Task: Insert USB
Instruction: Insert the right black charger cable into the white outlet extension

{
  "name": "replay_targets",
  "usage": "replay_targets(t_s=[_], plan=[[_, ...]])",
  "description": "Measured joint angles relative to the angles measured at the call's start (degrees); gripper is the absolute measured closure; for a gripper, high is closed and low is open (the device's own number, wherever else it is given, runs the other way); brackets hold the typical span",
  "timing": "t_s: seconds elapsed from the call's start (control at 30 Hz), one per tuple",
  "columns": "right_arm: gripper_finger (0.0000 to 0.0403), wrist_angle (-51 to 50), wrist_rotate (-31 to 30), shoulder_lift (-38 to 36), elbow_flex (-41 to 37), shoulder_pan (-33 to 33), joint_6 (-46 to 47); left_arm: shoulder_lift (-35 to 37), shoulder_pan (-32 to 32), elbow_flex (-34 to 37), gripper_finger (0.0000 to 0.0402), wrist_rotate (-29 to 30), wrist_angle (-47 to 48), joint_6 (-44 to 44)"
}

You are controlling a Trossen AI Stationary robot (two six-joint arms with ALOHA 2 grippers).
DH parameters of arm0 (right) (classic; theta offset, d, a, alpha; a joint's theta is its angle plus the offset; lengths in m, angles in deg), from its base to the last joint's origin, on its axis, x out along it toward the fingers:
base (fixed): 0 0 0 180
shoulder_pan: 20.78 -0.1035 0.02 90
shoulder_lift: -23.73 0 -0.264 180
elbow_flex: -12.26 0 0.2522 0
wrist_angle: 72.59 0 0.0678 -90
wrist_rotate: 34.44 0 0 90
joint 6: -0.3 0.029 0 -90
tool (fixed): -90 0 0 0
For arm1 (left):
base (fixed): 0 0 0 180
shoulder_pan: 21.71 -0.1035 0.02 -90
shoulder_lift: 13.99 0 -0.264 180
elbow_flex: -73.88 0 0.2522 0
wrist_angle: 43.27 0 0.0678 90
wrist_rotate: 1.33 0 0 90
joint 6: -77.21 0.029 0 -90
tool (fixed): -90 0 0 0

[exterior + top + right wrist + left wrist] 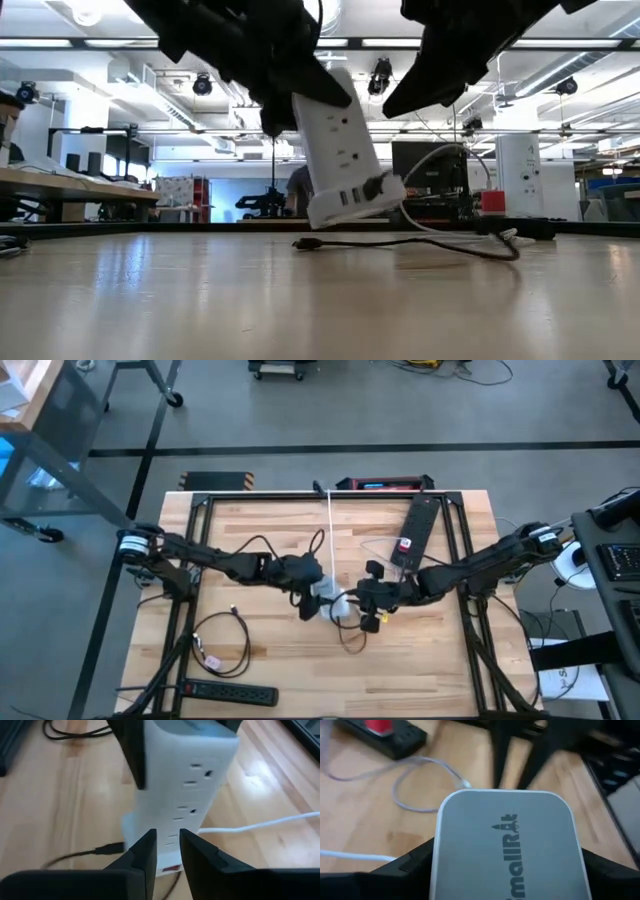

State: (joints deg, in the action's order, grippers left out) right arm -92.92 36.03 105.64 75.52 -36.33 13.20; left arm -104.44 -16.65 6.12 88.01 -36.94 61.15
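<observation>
Your worktop [420,660] is pale butcher-block wood inside a dark frame. On it you have a black power strip [418,532] with a red plug-in adapter at the far right, another black power strip [230,692] at the near left edge, a coiled dark cable [222,637] beside that, and a white cable [329,535] running to the far edge.

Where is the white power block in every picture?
High view: white power block at table centre, between both hands.
Low view: centre, tilted, lifted off the table.
Left wrist view: fills the middle.
Right wrist view: centre.
Shared landmark: its white cord.
</observation>
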Motion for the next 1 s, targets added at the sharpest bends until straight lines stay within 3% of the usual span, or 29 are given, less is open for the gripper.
replay_targets(t_s=[0.1, 0.27, 0.43, 1.0], plan=[[0.0334, 0.0, 0.0, 0.0, 0.0, -0.5, 0.1, 0.0, 0.5, -0.2, 0.0113, -0.1, 1.6, -0.2], [0.0329, 0.0, -0.1, 0.0, 0.0, -0.5, 0.2, 0.4, -2.3, -0.6, 0.0113, 7.1, 3.0, 1.9], [0.0321, 0.0, -0.1, 0.0, 0.0, -0.5, 0.7, -0.3, -6.4, 0.2, 0.0113, 10.2, 3.6, 4.2], [0.0321, 1.2, -1.1, 2.5, -0.1, -0.4, 0.5, 0.3, -7.5, 1.0, 0.0066, 6.5, 7.4, 6.9]])
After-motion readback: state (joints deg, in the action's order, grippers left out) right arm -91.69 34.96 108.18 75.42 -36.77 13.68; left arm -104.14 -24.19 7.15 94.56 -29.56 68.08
